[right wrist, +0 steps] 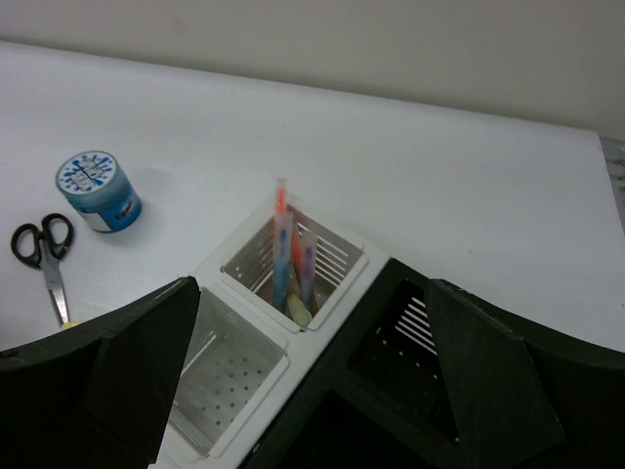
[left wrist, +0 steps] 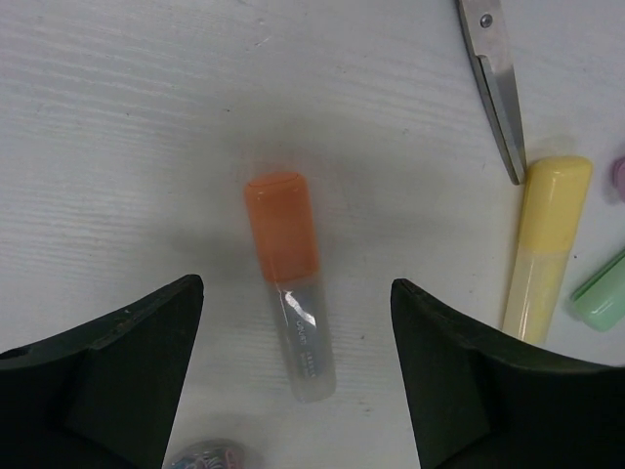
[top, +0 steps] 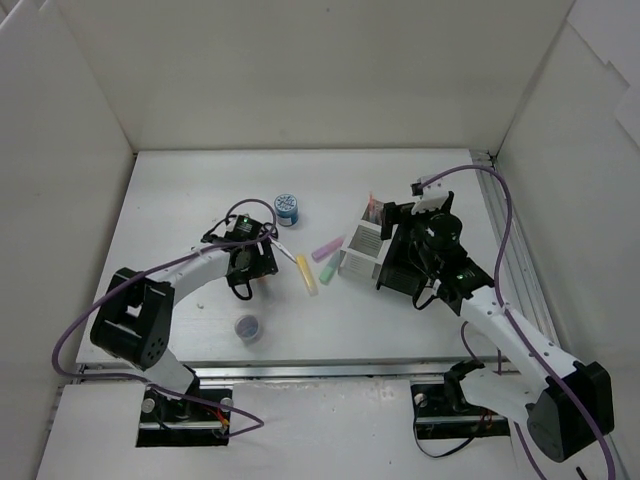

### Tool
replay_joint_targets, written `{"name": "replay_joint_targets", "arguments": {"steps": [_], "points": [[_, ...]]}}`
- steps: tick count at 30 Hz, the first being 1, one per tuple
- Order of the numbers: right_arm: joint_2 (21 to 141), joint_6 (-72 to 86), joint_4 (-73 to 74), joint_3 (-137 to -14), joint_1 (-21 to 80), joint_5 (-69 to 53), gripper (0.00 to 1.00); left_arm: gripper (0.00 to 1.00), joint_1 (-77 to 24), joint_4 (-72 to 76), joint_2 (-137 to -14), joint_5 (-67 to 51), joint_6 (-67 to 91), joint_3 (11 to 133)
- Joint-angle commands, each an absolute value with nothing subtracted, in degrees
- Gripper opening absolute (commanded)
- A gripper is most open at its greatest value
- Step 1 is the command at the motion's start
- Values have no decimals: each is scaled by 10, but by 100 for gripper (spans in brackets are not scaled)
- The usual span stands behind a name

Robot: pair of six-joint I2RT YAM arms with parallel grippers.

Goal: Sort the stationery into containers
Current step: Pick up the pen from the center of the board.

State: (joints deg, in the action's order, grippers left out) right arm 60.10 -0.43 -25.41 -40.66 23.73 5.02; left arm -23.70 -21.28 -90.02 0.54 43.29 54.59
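Observation:
An orange-capped marker (left wrist: 286, 264) lies flat on the table, and my left gripper (left wrist: 296, 313) is open just above it, one jaw on each side, touching nothing. Beside it lie a yellow marker (left wrist: 544, 249), a green marker (left wrist: 601, 293) and the black-handled scissors (right wrist: 44, 252). My right gripper (right wrist: 312, 322) hangs open and empty over the white organizer (right wrist: 332, 303) and the black holder (right wrist: 415, 337). The white organizer's far compartment holds a few pens (right wrist: 283, 256); its near one is bare. The blue tin (top: 288, 209) and the purple jar (top: 248, 327) stand on the table.
White walls close in the table (top: 180, 200) on the left, back and right. A metal rail (top: 510, 250) runs along the right edge. A purple marker (top: 327, 248) lies just left of the white organizer (top: 360, 255). Purple cables loop over both arms.

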Motion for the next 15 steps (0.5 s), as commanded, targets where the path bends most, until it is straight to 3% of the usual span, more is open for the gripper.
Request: {"name": "replay_joint_targets", "arguments": {"steps": [1, 6, 9, 10, 13, 15], "points": [[583, 18, -236, -429, 240, 122, 98, 72, -242, -221, -913, 26, 461, 580], [568, 23, -231, -420, 243, 126, 98, 52, -247, -220, -952, 25, 464, 595], [559, 23, -229, -420, 243, 119, 98, 34, -247, -217, -968, 13, 460, 604], [556, 23, -227, -420, 243, 115, 98, 20, -247, -215, -970, 10, 458, 605], [548, 23, -219, -421, 243, 93, 98, 1, -247, -209, -962, 9, 447, 607], [544, 24, -212, -424, 243, 66, 98, 0, -247, -196, -952, 8, 416, 607]]}}
